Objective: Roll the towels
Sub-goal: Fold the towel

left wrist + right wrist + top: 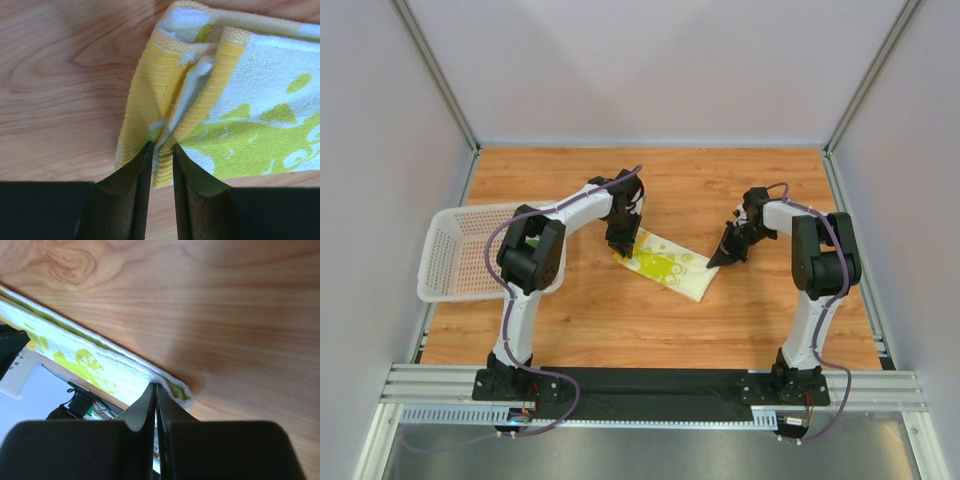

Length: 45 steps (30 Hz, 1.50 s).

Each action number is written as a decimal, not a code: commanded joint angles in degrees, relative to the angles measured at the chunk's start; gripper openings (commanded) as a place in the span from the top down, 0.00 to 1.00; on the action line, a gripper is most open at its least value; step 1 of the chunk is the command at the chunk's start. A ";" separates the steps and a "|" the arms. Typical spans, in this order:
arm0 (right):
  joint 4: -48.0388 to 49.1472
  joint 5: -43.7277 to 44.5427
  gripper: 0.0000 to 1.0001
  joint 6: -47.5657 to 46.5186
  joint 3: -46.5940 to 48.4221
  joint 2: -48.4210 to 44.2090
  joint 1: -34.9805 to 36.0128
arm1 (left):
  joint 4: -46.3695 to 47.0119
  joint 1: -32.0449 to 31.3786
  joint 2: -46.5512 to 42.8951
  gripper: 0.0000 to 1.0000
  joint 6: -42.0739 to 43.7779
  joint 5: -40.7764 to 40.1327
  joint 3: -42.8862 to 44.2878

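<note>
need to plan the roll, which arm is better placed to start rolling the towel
Left. The left end effector straddles the towel's bunched yellow edge, ready to curl it over. The right end effector is shut, tips just at the opposite corner.

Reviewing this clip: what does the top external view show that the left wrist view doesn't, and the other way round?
Only the top external view: the whole lime-yellow towel lying on the table, the white basket at the left, and the right hand closed at the towel's right corner. Only the left wrist view: the yellow edging bunched into folds and straddled by the left hand. Both: the towel, the wood tabletop and the left hand at the towel's left end.
</note>
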 commanded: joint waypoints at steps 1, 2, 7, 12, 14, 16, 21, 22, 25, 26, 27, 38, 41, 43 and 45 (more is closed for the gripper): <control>-2.14 9.23 1.00 -2.91 -2.60 -2.17 -0.42 | -0.87 0.49 1.02 0.70 1.87 -4.31 0.08; -2.32 9.59 1.00 -3.18 -2.78 -2.61 -0.34 | -0.96 0.49 1.02 0.70 1.95 -4.40 0.08; -3.72 11.70 1.00 -3.44 -3.92 -3.93 -0.34 | -1.22 0.84 0.32 0.71 3.35 -6.32 0.34; -6.27 14.51 1.00 -4.58 -4.19 -5.95 -0.25 | -2.27 1.10 -0.65 0.71 5.20 -8.88 1.31; -8.12 15.48 1.00 -4.85 -3.40 -6.48 -0.34 | -2.80 1.28 -0.91 0.71 5.99 -10.99 1.92; -9.08 15.57 0.99 -4.94 -2.79 -7.62 -0.34 | -3.33 1.28 -1.79 0.70 6.43 -12.83 2.62; -9.97 12.86 0.94 -4.41 -0.24 -10.35 -0.25 | -4.82 0.58 -7.31 0.60 7.23 -16.35 5.26; -9.79 11.97 0.89 -4.23 0.11 -11.13 -0.25 | -5.08 0.31 -8.11 0.53 7.31 -17.31 5.53; -9.79 9.60 0.84 -4.23 1.61 -11.32 0.28 | -5.96 -1.35 -11.37 0.50 7.31 -19.07 6.49; -9.79 9.07 0.84 -4.06 1.87 -11.23 0.28 | -5.88 -2.75 -12.24 0.50 7.40 -19.25 6.23; -9.79 8.63 0.85 -3.97 2.40 -10.97 0.19 | -5.62 -3.64 -13.90 0.51 7.49 -19.34 5.97; -12.87 13.81 0.84 -3.70 7.59 -12.02 -1.30 | -4.74 -23.14 -16.56 0.60 5.91 -19.52 3.78; -13.48 14.51 0.79 -4.76 6.80 -13.33 -2.44 | -2.72 -28.50 -15.42 0.60 6.34 -16.80 3.50; -14.18 14.95 0.73 -6.42 6.10 -13.86 -3.93 | -2.98 -30.09 -12.09 0.60 6.96 -15.56 4.90; -13.93 15.30 0.70 -6.26 4.00 -14.48 -6.90 | -4.90 -31.85 -7.78 0.60 6.79 -16.00 8.50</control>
